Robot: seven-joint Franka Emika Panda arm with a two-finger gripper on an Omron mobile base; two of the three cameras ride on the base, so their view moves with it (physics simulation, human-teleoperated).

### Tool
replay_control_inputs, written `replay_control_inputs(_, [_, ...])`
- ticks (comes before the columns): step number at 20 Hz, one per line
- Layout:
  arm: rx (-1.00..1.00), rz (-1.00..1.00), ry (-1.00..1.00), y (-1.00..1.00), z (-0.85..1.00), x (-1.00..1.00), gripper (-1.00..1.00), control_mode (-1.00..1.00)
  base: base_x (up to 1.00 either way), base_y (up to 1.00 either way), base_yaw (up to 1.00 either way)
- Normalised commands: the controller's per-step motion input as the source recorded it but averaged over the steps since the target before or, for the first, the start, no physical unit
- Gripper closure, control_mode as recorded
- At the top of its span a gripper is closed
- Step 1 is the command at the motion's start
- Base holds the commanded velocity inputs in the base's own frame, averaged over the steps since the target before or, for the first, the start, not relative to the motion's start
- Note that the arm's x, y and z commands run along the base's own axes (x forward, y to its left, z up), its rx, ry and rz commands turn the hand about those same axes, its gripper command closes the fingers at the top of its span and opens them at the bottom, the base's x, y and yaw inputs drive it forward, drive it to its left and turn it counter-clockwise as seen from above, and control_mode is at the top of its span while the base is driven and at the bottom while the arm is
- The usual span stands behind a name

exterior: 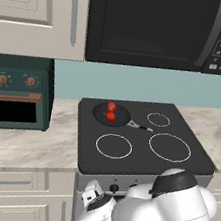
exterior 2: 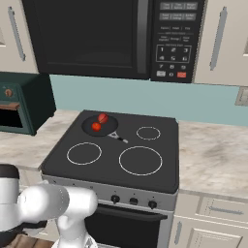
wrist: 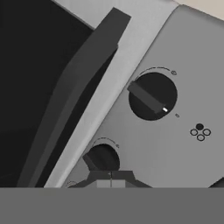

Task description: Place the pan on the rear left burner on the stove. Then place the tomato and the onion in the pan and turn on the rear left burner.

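The black pan sits at the rear left of the stove and covers the rear left burner, with its handle pointing right. Inside it lie a darker red ball and a brighter orange-red ball; these are the tomato and the onion, but which is which is too small to tell. The pan shows the same from the right. My gripper is shut, with nothing between its tips. It is low at the silver front panel, just below a small black knob. A second knob sits further along the panel.
A dark green countertop oven stands on the counter left of the stove. A black microwave hangs above. Three white burner rings lie bare, the largest at front right. The oven door's dark handle runs beside the knob panel.
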Motion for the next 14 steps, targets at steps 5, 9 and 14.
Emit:
replay_control_inputs(5, [0.01,0.0,0.06,-0.06,0.0,0.1,1.0,-1.0,0.0,0.0,0.0])
replay_control_inputs(9, [0.02,-0.02,0.07,-0.05,0.0,0.11,1.0,-1.0,0.0,0.0,0.0])
replay_control_inputs(14, [0.01,-0.08,0.07,-0.12,0.0,0.04,1.0,-1.0,0.0,0.0,0.0])
